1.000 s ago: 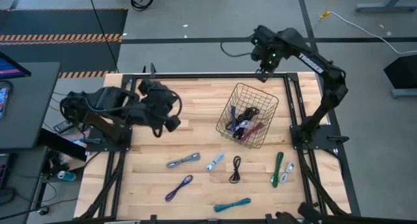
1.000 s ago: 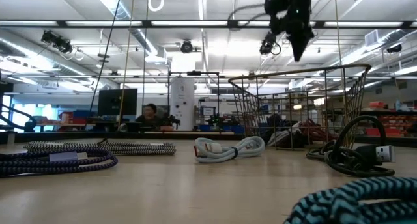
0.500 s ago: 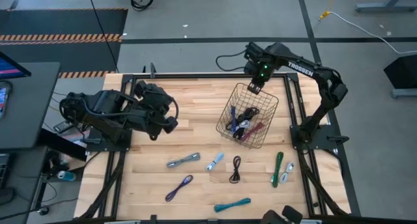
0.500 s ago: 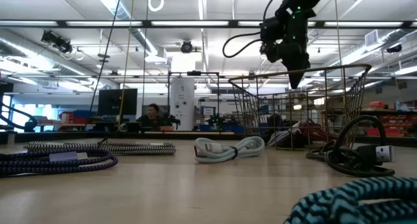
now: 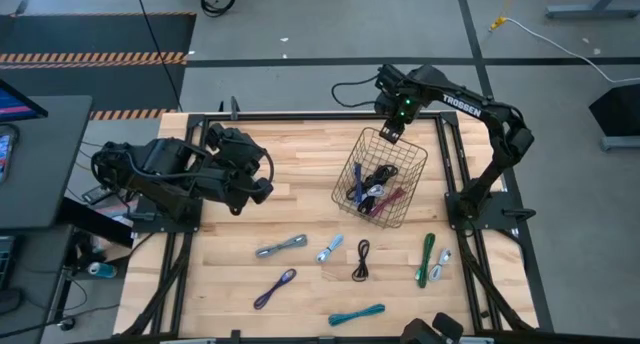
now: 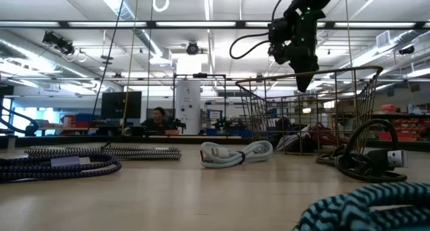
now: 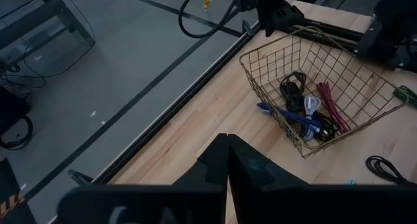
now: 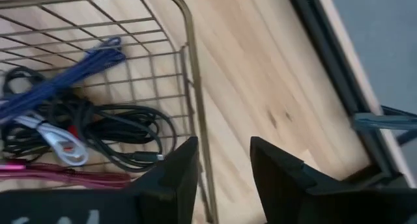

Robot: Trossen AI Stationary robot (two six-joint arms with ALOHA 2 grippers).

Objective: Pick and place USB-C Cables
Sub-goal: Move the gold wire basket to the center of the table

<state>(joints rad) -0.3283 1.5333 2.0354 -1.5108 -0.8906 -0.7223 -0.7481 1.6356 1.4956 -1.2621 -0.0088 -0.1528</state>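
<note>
Right end effector [image 5: 391, 134] hovers at the wire basket [image 5: 352, 189] far rim, fingers apart, empty; left end effector [image 5: 262, 189] sits together at the table's left. Next pick likely the basket itself, by its rim.

Seven loose cables [image 5: 362, 258], one basket [image 5: 414, 185]

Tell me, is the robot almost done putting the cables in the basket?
Not quite. Several cables already lie in the wire basket. The right gripper hovers open and empty at the basket's far corner. The left gripper waits shut at the table's left. Seven cables still lie on the table, among them a purple one, a teal one and a green one.
</note>
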